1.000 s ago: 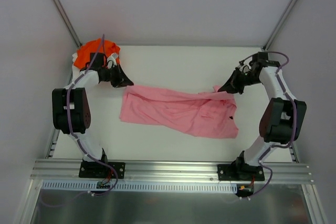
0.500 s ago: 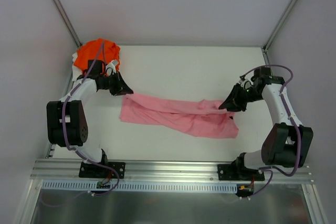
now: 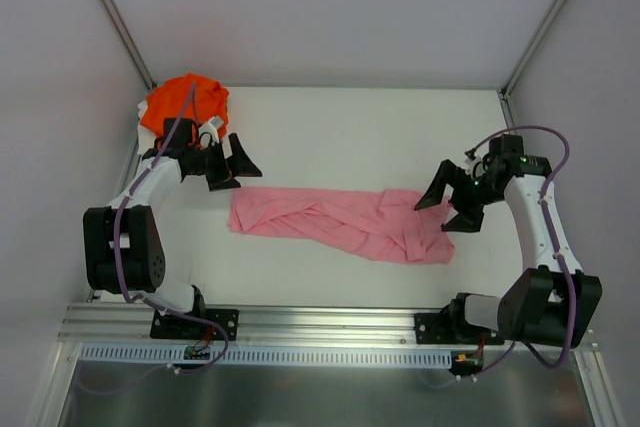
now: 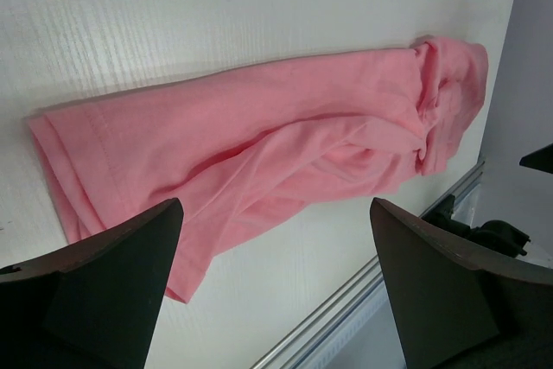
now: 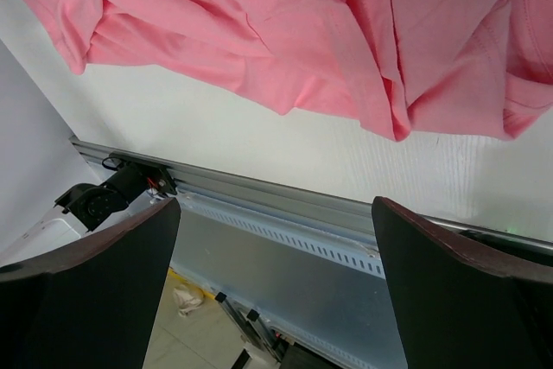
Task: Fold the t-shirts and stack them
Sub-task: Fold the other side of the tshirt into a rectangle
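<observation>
1. With both tools splayed wide and holding nothing, the pink t-shirt (image 3: 340,222) lies on its own across the middle of the white tabletop (image 3: 360,127), running from left of centre to the right side of the frame.
2. The left tool (image 3: 237,173) hangs just off the strip's upper-left corner. The right tool (image 3: 450,207) sits just beside its right end. One at each end is, I'd say, the stance for a garment far wider than either tool.
3. The shirt is doubled lengthwise into a long band, tidy at the left hem, rumpled and bunched at the right. My call: the long fold is down, the crosswise fold not yet made.
4. In the left wrist view the dark fingers (image 4: 104,291) frame the band with nothing between them. It's the same in the right wrist view, with the cloth clear of both fingers (image 5: 86,291).
5. The orange t-shirt (image 3: 185,99) sits bunched in the upper left corner of the tabletop, well apart from the pink one. It's probably parked out of the working area until its turn.
6. Hard to make out up there: the left arm's cable (image 3: 186,107) crosses the orange heap, and there's a sliver of something white at its left edge that I can't identify.
7. Sleeves and collar of the pink shirt are lost in the folds. The right wrist view cuts the cloth off at the top, and how high each tool hovers I can't tell.
</observation>
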Controlling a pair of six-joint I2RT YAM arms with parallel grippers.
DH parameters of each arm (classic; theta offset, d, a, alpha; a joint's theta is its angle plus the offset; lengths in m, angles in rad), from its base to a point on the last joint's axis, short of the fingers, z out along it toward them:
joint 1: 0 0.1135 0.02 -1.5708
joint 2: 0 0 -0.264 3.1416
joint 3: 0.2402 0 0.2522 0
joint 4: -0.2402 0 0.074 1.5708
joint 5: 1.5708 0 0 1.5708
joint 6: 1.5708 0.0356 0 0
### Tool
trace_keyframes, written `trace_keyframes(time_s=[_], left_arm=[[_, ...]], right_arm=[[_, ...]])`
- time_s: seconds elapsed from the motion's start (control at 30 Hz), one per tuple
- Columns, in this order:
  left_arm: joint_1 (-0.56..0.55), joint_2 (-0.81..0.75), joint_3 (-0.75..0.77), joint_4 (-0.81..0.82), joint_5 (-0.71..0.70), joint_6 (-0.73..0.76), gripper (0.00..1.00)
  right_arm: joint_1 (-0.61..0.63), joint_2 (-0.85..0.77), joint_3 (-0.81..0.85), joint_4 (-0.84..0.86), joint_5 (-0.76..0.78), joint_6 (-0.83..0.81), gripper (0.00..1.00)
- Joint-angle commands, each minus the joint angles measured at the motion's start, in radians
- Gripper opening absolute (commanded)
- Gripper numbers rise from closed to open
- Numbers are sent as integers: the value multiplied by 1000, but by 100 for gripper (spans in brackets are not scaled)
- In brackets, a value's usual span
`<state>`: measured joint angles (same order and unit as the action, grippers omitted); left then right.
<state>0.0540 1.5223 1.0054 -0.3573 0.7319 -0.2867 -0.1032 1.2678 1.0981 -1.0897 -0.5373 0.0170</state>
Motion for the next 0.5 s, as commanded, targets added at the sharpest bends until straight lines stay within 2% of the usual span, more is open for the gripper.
trace_keyframes(time_s=[0.0,0.27,0.37,0.47], left_arm=[[7,-33,-7,14,-11,-5,92],[7,-5,-21,46,29,-20,93],[7,1,-28,44,43,-19,99],[7,-1,-40,64,75,-32,99]], right_arm=[[-4,-27,0,0,25,14,100],[0,13,-6,50,-9,29,100],[5,42,-1,62,3,24,99],[13,67,19,86,20,31,100]])
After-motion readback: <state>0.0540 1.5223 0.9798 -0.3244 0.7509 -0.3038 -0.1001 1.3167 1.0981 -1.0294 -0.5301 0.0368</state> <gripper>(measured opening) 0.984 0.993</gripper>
